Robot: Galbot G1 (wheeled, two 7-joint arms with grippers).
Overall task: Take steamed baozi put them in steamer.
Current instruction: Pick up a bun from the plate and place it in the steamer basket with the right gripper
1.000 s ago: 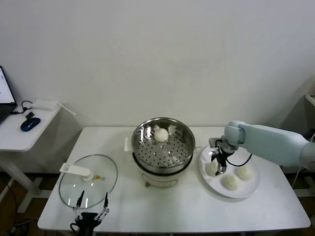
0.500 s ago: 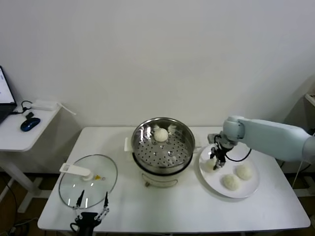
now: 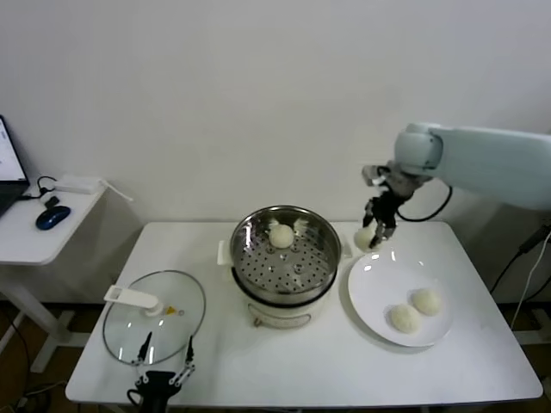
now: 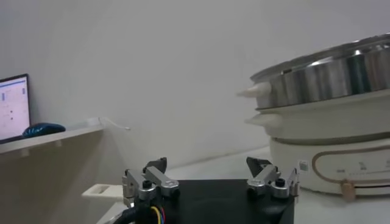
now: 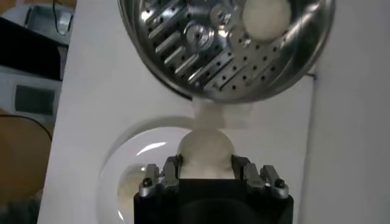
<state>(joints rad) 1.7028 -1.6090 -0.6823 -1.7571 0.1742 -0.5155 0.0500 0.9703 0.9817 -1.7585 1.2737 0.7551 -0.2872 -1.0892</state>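
The right hand (image 3: 375, 229) pinches one steamed baozi (image 3: 365, 236) in the air, just beside the steamer (image 3: 284, 250) and above the white plate (image 3: 379, 285). Another baozi (image 3: 281, 235) lies inside the steamer; two more (image 3: 425, 300) rest on the plate. The left hand (image 3: 163, 368), fingers spread, sits by the glass lid (image 3: 155, 315) on the tabletop (image 3: 284, 370).

- We note a plain white wall (image 3: 258, 95) behind the white desk (image 3: 284, 366).
- A smaller side desk (image 3: 39, 237) stands left, carrying a laptop (image 3: 10, 172) and blue mouse (image 3: 52, 217).
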